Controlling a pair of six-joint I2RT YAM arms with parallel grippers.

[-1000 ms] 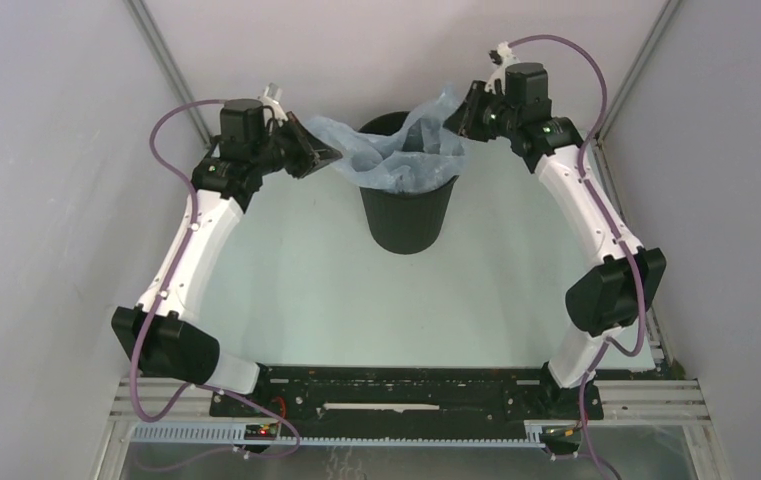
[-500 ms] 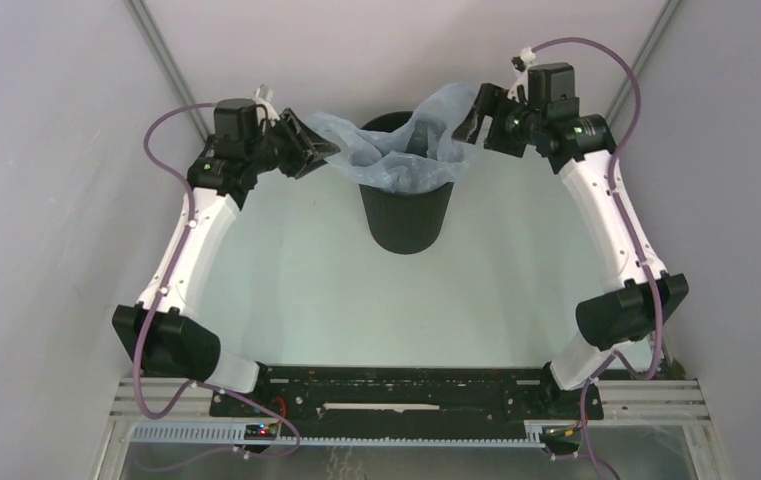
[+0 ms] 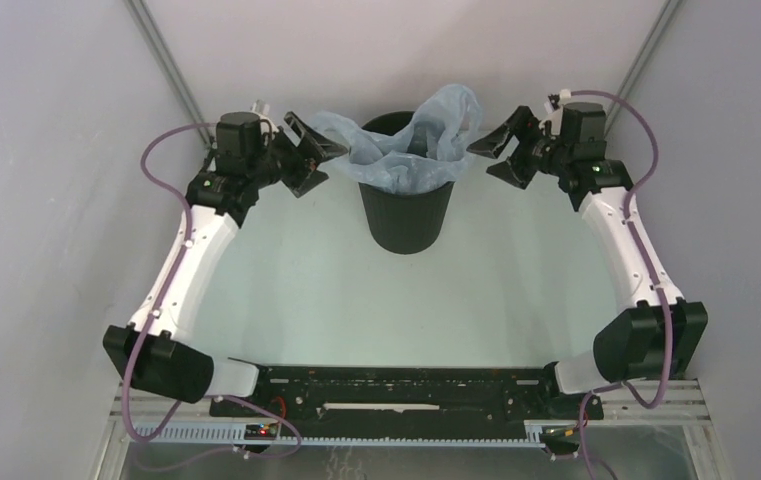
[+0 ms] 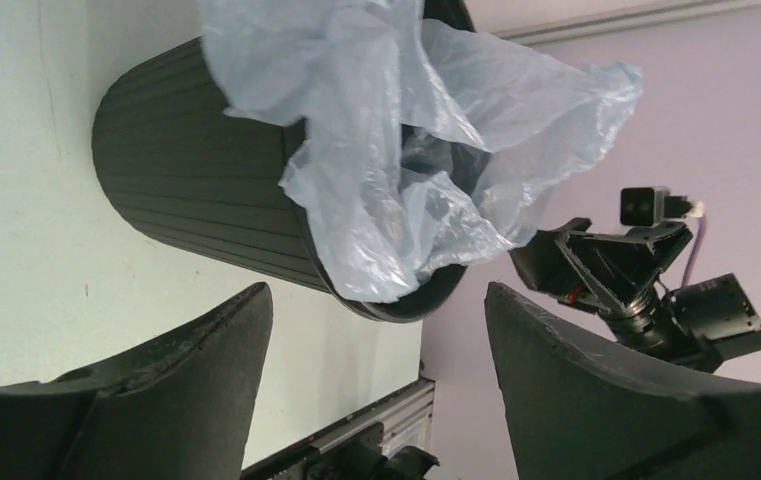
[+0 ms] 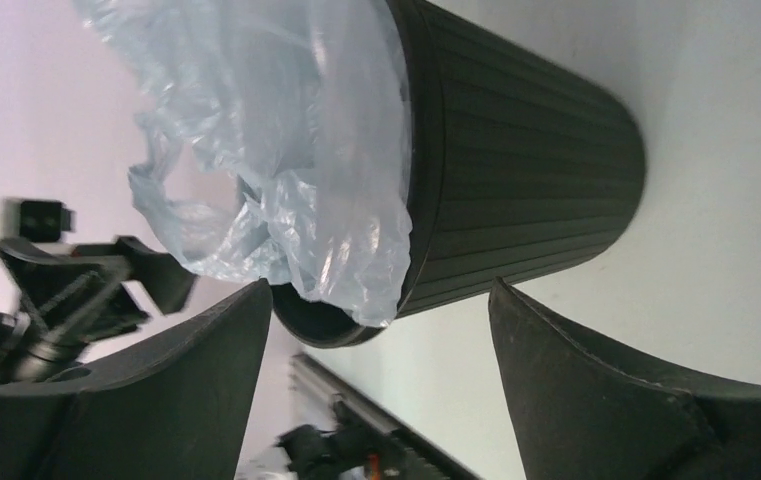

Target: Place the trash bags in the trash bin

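Note:
The black trash bin (image 3: 406, 212) stands upright at the back middle of the table. The pale blue trash bag (image 3: 408, 140) sits crumpled in its mouth, its film spilling over the rim and one loop standing up at the back right. My left gripper (image 3: 328, 164) hangs open just left of the rim, clear of the film. My right gripper (image 3: 484, 161) is open just right of the rim, also holding nothing. In the left wrist view, the bag (image 4: 406, 150) and bin (image 4: 186, 190) lie beyond my open gripper (image 4: 376, 292). The right wrist view shows the bag (image 5: 276, 130), the bin (image 5: 526, 170) and open gripper (image 5: 381, 290).
Grey enclosure walls close in at the left, right and back, with metal corner rails (image 3: 161, 60). The pale table (image 3: 356, 300) stretches toward the arm bases and the black mounting rail (image 3: 406, 390) at the near edge.
Both grippers opened and let go of the bag's edges, then the right one drew back outward from the bin. The bag has slackened onto the rim.

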